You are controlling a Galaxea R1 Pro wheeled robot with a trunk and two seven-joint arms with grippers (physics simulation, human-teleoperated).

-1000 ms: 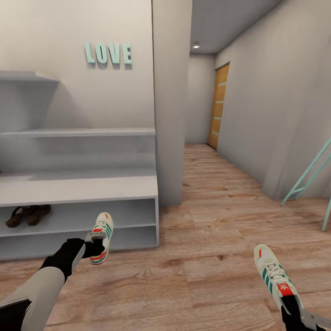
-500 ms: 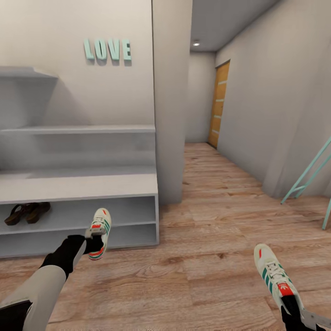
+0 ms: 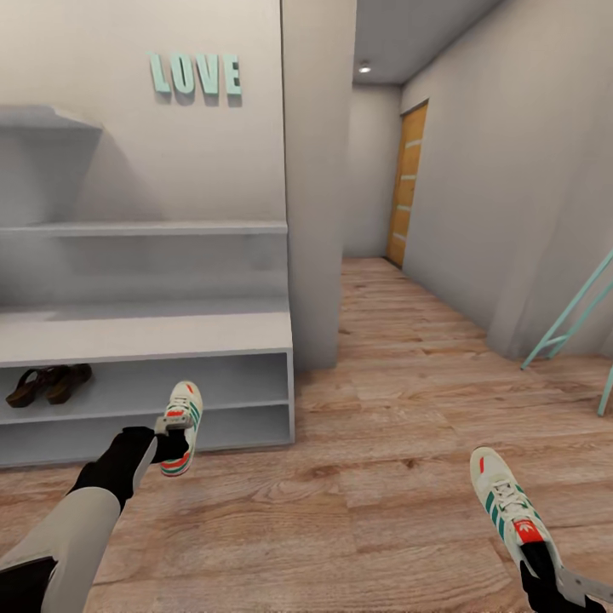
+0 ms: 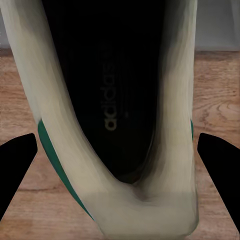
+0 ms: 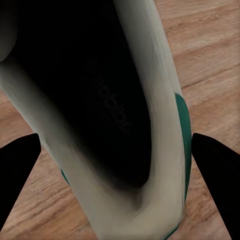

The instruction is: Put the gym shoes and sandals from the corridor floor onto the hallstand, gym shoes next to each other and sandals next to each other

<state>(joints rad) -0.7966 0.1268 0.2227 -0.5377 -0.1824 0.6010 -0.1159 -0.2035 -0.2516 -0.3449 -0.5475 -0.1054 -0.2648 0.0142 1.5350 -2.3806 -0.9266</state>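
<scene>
Both gym shoes are cream with green stripes, and each is held in a gripper. My left gripper [image 3: 170,436] is shut on the heel of one gym shoe [image 3: 182,413], holding it off the corridor floor [image 3: 375,477] in front of the hallstand [image 3: 145,336]. My right gripper [image 3: 545,579] is shut on the heel of the other gym shoe [image 3: 504,504] at the lower right. In the wrist views each shoe's dark inside [image 4: 115,90] [image 5: 95,100] sits between black fingers [image 4: 15,170] [image 5: 220,170]. The two sandals [image 3: 47,383] lie side by side on the rack's upper low shelf, at the left.
A square wall pillar [image 3: 317,187] stands right beside the hallstand's right end. The corridor runs past it to an orange door [image 3: 407,191]. A mint-green frame [image 3: 570,328] leans at the right wall. Mint LOVE letters [image 3: 194,75] hang above the rack.
The whole view has shifted a little, so the camera has moved. Both grippers still hold their shoes, with the left shoe in the same place against the rack's front.
</scene>
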